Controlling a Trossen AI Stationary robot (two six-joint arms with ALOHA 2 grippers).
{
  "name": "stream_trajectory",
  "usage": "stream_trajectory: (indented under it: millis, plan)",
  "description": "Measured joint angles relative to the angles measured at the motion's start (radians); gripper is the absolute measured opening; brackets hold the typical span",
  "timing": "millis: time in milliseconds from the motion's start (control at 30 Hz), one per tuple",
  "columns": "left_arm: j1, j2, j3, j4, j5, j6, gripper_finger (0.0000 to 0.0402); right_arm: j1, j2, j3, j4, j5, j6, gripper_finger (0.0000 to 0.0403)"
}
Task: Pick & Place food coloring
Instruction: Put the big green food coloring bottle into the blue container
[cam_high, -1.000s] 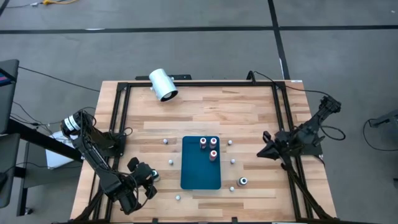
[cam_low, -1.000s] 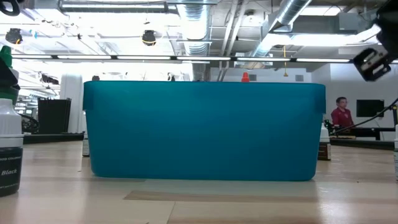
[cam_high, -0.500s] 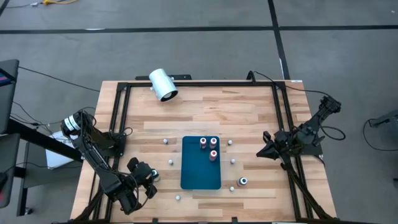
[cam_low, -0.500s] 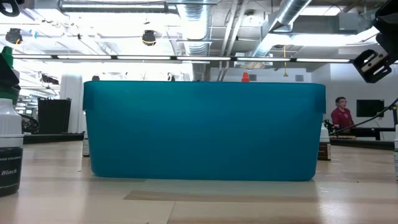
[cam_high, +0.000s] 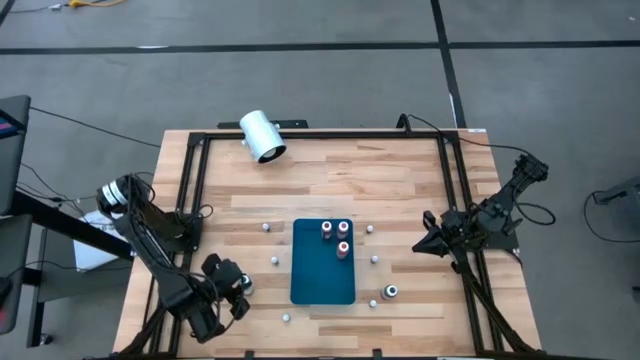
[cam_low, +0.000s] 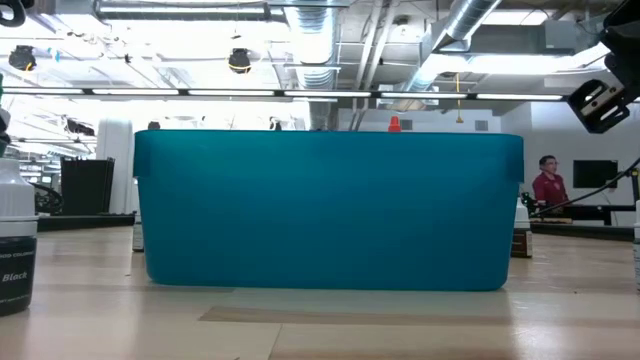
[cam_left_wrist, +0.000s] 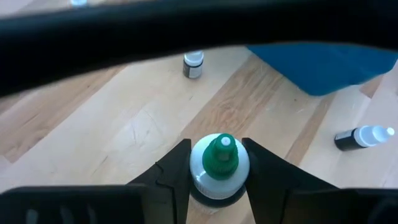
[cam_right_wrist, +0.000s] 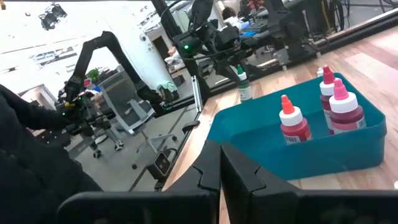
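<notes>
My left gripper (cam_left_wrist: 219, 171) has lifted slightly since a second ago, fingers pinching the small green-tipped, white-shouldered bottle (cam_left_wrist: 219, 163), upright, left of the teal rectangular tray (cam_high: 322, 280). My right gripper (cam_high: 428, 243), fingers together, waits right of it.

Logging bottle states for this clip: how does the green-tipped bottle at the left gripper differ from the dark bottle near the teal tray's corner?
The green-tipped bottle stands upright; the dark bottle does too. The green-tipped one sits between the left gripper's fingers, seemingly held; the dark one stands free on the table, beside the teal tray. Their tips differ: green against white. Both are small dropper bottles outside the tray.
</notes>
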Motion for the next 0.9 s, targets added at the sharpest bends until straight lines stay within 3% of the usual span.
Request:
stream_trajectory:
  millis: [333, 533, 900]
  plan:
    - [0.0, -0.094, 0.0, -0.018, -0.033, 0.002, 0.0109, 0.0, 0.0, 0.0, 0.0, 0.0, 0.0, 0.0]
    - [0.014, -0.217, 0.005, -0.023, -0.115, 0.056, 0.0109, 0.0, 0.0, 0.0, 0.0, -0.003, -0.001, 0.0]
    - [0.228, -0.261, 0.185, 0.011, -0.133, 0.608, 0.0109, 0.0, -0.001, 0.0, 0.001, -0.025, -0.01, 0.0]
